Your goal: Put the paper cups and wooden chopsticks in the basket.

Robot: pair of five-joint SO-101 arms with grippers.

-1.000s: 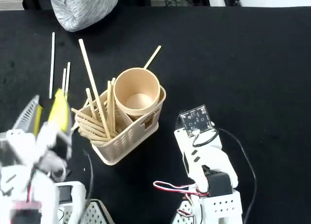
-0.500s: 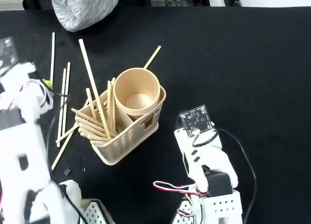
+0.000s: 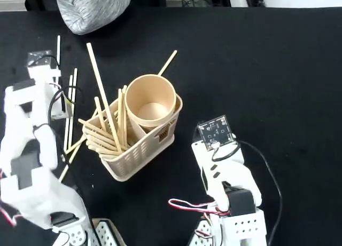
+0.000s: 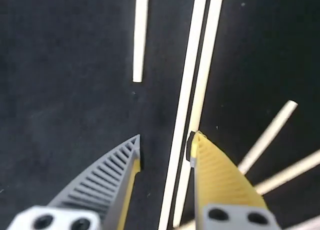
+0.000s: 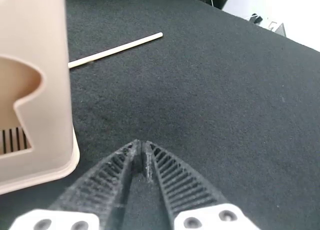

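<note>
A beige basket (image 3: 140,148) holds a paper cup (image 3: 150,102) and several wooden chopsticks (image 3: 107,129). A few loose chopsticks (image 3: 71,99) lie on the black cloth to its left, under my left arm (image 3: 32,112). My left gripper (image 4: 166,136) is open just above the cloth, and a pair of chopsticks (image 4: 196,80) runs between its grey and yellow fingers. A single chopstick (image 4: 141,35) lies beyond the grey finger. My right gripper (image 5: 140,146) is shut with nothing in it, low beside the basket wall (image 5: 35,85). One more chopstick (image 5: 117,49) lies past the basket.
A grey bag (image 3: 91,6) sits at the table's far left edge. The right arm (image 3: 224,176) rests near the front, right of the basket. Black cloth stretches open across the right half of the table.
My left arm has swung from the front left out over the loose chopsticks and dropped low to them. The right arm has stayed still.
</note>
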